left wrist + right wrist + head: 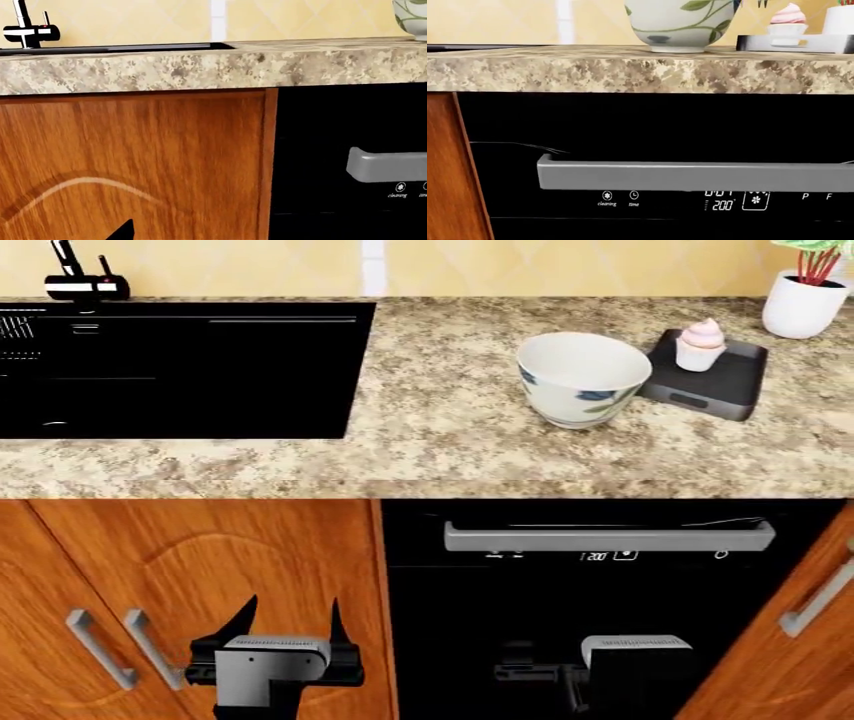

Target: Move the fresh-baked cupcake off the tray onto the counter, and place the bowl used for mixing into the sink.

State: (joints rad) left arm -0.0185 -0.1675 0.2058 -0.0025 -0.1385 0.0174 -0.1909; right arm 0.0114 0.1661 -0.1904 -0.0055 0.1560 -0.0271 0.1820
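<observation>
Sitting on the black tray (pixel 721 375) at the far right of the counter (pixel 441 430), the cupcake (pixel 702 344) looks light and soft, so its paper liner seems the safer place to grip, not the frosting. The bowl (pixel 582 377), just left of the tray, is probably stiff, smooth and breakable; its rim offers a hold. Bare counter lies between it and the sink (pixel 187 370) at far left. The left gripper (pixel 286 625) hangs open and empty below the counter edge; the right gripper (pixel 541 672) is empty too.
</observation>
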